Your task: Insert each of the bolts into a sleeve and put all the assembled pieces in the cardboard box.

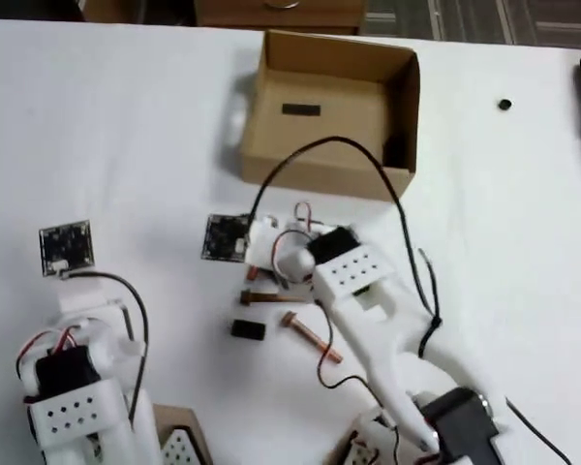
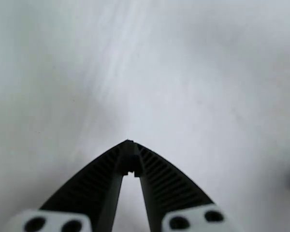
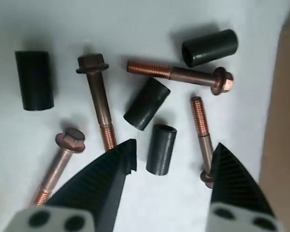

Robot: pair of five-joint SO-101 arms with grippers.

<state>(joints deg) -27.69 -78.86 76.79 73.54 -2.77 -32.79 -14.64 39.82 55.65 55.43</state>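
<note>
Bolts point(image 3: 179, 73) — four, copper-coloured, lying loose on the white desk point(image 1: 126, 145) among four black sleeves point(image 3: 146, 104), none inserted. The group lies just in front of the cardboard box point(image 1: 320, 174). Right claw point(image 3: 174, 146) — fingers apart, poised over the group, with one sleeve below the gap between its tips. Left claw point(image 2: 129, 143) — fingers together, over bare desk, well apart from the parts.

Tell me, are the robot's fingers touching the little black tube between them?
Apart. The right wrist view shows white table on both sides of the black tube, between it and the open fingers.
</note>
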